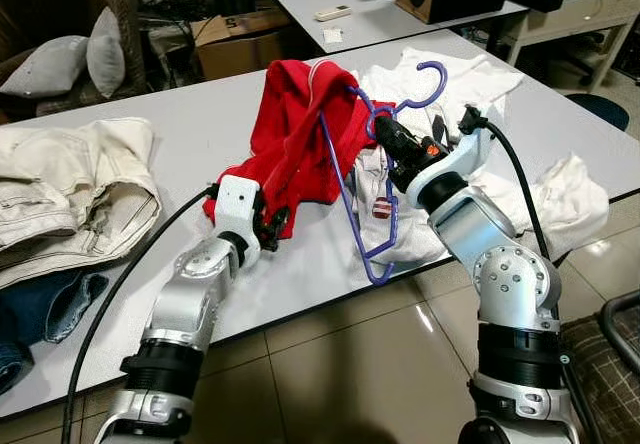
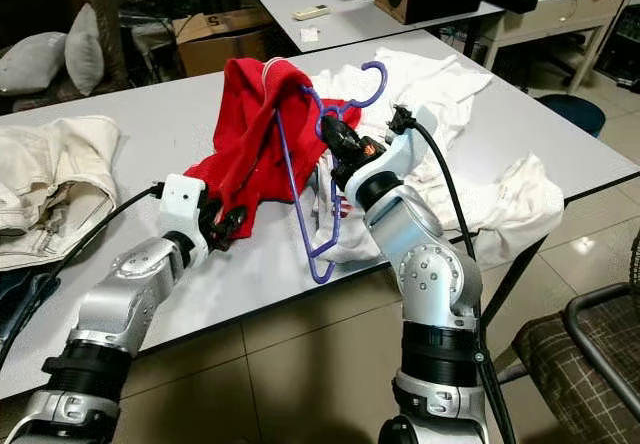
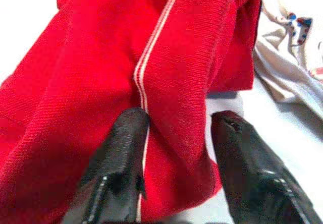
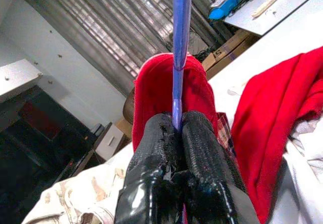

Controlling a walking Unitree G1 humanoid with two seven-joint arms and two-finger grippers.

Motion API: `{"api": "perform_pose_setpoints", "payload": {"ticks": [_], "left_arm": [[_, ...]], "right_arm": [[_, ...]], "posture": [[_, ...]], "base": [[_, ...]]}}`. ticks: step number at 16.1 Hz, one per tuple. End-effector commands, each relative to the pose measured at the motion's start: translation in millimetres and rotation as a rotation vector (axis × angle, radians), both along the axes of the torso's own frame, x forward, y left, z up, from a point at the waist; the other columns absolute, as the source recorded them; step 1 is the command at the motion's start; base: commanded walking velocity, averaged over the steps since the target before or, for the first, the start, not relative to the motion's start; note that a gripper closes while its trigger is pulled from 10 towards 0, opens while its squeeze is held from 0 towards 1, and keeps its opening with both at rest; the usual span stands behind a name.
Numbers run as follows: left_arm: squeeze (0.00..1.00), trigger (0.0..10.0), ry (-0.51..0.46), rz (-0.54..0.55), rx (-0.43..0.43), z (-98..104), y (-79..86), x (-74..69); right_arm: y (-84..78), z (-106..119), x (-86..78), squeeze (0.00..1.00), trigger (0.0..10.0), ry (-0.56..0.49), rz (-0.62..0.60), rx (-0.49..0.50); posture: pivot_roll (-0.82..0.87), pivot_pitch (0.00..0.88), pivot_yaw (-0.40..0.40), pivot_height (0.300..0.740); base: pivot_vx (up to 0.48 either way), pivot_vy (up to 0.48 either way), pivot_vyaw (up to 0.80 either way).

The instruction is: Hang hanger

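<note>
on the pale grey table [image 1: 180, 164], near its middle, a red knit garment with a thin white stripe [image 1: 300, 134] lies bunched and partly lifted, with a purple plastic hanger [image 1: 350, 204] threaded into it. the hanger's hook [image 1: 432, 76] points up and to the far right, while its lower bar hangs out past the garment toward the near table edge. the right gripper [image 1: 385, 132] has its black fingers [image 4: 197, 148] pressed together on the hanger's purple neck, holding it raised above the table, with red cloth just behind the bar. the left gripper [image 1: 272, 222] sits at the near lower hem of the red garment, at the left of the hanger; its two fingers [image 3: 121, 148] stand apart, one resting against the cloth by the white stripe and a fold of the hem lying between them. a crumpled white cloth [image 1: 470, 94] spreads under and to the right of the hanger. a cream denim garment [image 1: 70, 184] lies at the far left of the table, with dark blue denim [image 1: 40, 309] at its near edge.
</note>
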State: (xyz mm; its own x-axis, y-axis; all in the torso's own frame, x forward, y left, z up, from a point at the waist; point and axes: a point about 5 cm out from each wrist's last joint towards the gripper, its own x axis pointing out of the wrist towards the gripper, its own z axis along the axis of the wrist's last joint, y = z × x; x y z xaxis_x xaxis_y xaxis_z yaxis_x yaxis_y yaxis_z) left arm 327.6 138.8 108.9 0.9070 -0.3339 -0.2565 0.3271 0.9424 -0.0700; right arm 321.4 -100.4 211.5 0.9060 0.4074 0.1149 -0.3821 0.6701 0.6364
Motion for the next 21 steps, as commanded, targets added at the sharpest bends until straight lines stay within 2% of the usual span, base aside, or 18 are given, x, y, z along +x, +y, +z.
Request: {"api": "perform_pose_setpoints", "payload": {"ticks": [1, 3, 6, 9, 12, 13, 14, 15, 16, 17, 19, 21], "left_arm": [[0.00, 0.0, 0.007, 0.017, -0.036, 1.5, 1.8, 2.6], [0.00, 0.0, 0.022, 0.019, -0.031, -0.9, 1.8, 2.5], [0.00, 0.0, 0.044, 0.092, 0.004, -9.7, 11.8, 6.0], [0.00, 0.0, 0.038, 0.093, 0.001, -10.4, 12.6, 7.5], [0.00, 0.0, -0.024, 0.015, -0.011, -0.9, 12.1, 8.6], [0.00, 0.0, -0.046, -0.079, 0.020, 5.9, 10.8, 4.0], [0.00, 0.0, -0.056, -0.206, 0.084, 13.3, 9.8, -5.1], [0.00, 0.0, -0.065, -0.280, 0.136, 22.0, 12.3, -12.6], [0.00, 0.0, -0.069, -0.292, 0.149, 24.7, 13.4, -14.1], [0.00, 0.0, -0.085, -0.332, 0.198, 32.9, 15.9, -17.0], [0.00, 0.0, -0.115, -0.402, 0.264, 53.4, 13.8, -21.6], [0.00, 0.0, -0.119, -0.423, 0.264, 59.5, 10.3, -24.5]], "right_arm": [[2.9, 9.0, 0.1, 0.00, 10.0, -0.041, 0.006, 0.013], [2.9, 9.1, 0.0, 0.00, 10.0, -0.041, 0.006, 0.014], [3.0, 9.5, 0.0, 0.00, 10.0, -0.045, 0.008, 0.017], [3.3, 9.7, 0.1, 0.00, 10.0, -0.045, 0.009, 0.018], [1.5, 8.1, 1.7, 0.00, 10.0, -0.039, -0.002, 0.028], [-0.6, 6.6, 5.1, 0.00, 10.0, -0.030, -0.019, 0.049], [-2.3, 5.6, 12.1, 0.00, 10.0, -0.019, -0.035, 0.094], [-3.1, 5.6, 23.1, 0.00, 10.0, 0.003, -0.052, 0.177], [-2.9, 5.7, 26.2, 0.00, 10.0, 0.010, -0.055, 0.203], [-1.2, 6.3, 33.9, 0.00, 10.0, 0.026, -0.057, 0.270], [6.8, 4.2, 50.7, 0.00, 10.0, 0.085, -0.041, 0.451], [9.7, 3.0, 55.4, 0.00, 10.0, 0.100, -0.038, 0.494]], "posture": [[0.03, 0.000, 0.121, 0.740], [0.03, 0.000, 0.121, 0.740], [0.04, 0.000, 0.120, 0.740], [0.04, 0.000, 0.120, 0.740], [0.03, 0.000, 0.117, 0.740], [0.04, 0.000, 0.112, 0.740], [0.05, 0.000, 0.108, 0.740], [0.08, 0.000, 0.096, 0.740], [0.08, 0.000, 0.096, 0.740], [0.10, 0.000, 0.087, 0.740], [0.16, 0.000, 0.077, 0.740], [0.17, 0.000, 0.078, 0.740]], "base": [[0.000, 0.000, 0.00], [0.000, 0.000, 0.00], [0.000, 0.000, 0.00], [0.000, 0.000, 0.00], [0.000, 0.000, 0.00], [0.000, 0.000, 0.00], [0.000, 0.000, 0.00], [0.000, 0.000, 0.00], [0.000, 0.000, 0.00], [0.000, 0.000, 0.00], [0.000, 0.000, 0.00], [0.000, 0.000, 0.00]]}}
